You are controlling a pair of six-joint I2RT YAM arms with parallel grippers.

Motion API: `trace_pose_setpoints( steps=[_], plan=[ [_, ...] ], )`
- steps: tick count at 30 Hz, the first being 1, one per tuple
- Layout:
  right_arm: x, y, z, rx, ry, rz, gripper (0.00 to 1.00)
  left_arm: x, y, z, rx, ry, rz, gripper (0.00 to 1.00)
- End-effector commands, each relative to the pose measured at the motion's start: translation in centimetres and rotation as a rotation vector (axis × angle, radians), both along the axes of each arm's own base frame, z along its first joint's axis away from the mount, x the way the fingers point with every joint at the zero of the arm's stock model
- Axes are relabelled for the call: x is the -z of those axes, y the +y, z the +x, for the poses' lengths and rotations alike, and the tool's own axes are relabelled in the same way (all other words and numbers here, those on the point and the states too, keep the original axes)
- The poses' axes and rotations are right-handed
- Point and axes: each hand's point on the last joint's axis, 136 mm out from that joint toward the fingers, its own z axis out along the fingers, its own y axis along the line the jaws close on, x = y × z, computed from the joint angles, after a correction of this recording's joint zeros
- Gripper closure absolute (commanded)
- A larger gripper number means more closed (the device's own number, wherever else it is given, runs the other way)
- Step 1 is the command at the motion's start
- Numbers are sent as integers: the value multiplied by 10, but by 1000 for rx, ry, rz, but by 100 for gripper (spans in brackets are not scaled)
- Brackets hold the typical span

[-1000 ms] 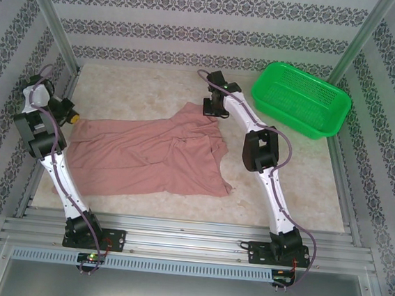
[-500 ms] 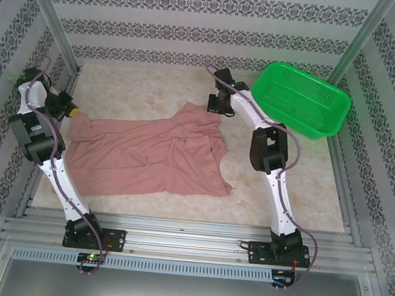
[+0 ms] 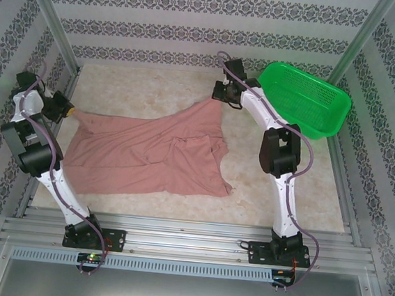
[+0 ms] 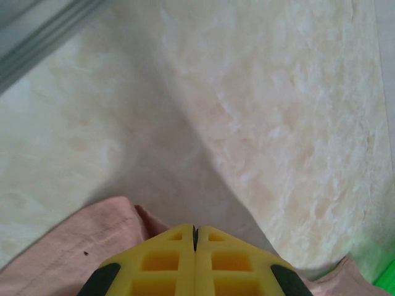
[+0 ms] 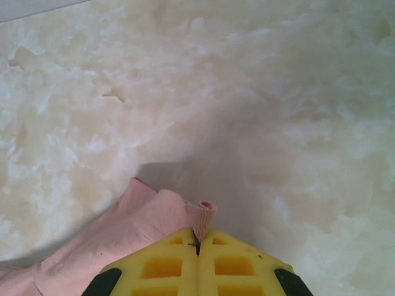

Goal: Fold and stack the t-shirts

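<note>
1 t-shirt (image 3: 148, 154), long axis roughly left-right

Green mesh basket (image 3: 311, 127) at table's (image 3: 140, 86) far right corner, patterned walls (image 3: 195, 22), metal rails (image 3: 188, 248) along near edge

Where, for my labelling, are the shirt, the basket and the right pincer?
shirt (image 3: 140, 158): top view, middle of the cloth.
basket (image 3: 302, 95): top view, bare mesh floor.
right pincer (image 5: 197, 239): right wrist view, seam between its shut tips.

T-shirt (image 3: 148, 154) on table (image 3: 140, 86) (basket (image 3: 304, 99) far right)
</note>
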Motion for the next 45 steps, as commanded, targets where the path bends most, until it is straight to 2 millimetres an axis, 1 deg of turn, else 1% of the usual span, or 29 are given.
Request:
trace_pose_setpoints(
  steps=[1, 4, 8, 11, 15, 18, 23, 26, 28, 32, 35, 40, 41, 45],
  plan=[
    [-32, -2, 3, -23, -69, 29, 100, -39, 12, 9, -16, -139, 49, 100],
    [-37, 3, 1, -47, -74, 37, 100, -46, 8, 12, 4, -173, 41, 100],
    [-44, 7, -13, -93, -68, 24, 100, -59, 8, 8, 5, -212, 59, 100],
    [-52, 8, -31, -129, -61, 21, 100, -67, 10, 1, -2, -231, 60, 100],
    [-62, 9, -60, -169, -64, 7, 100, -71, 4, -9, -17, -265, 29, 100],
    [-64, 12, -84, -193, -59, 21, 100, -63, -4, -18, -25, -262, 7, 100],
    [-58, 11, -120, -205, -24, 16, 100, -51, -10, -42, -77, -235, -29, 100],
    [-54, 15, -141, -216, -2, 44, 100, -44, -7, -60, -112, -207, -28, 100],
    [-50, 16, -156, -235, 12, 27, 100, -39, -5, -73, -146, -199, -35, 100],
    [-44, 14, -183, -249, 38, 11, 100, -34, -3, -94, -188, -189, -36, 100],
    [-42, 10, -201, -246, 53, 20, 100, -31, -5, -106, -199, -179, -40, 100],
    [-43, 6, -228, -249, 69, 28, 100, -21, -14, -122, -219, -158, -67, 100],
    [-41, 6, -234, -248, 76, 32, 100, -20, -8, -130, -246, -156, -66, 100],
    [-39, 6, -249, -262, 83, 34, 100, -17, -6, -142, -280, -149, -72, 100]
  ],
)
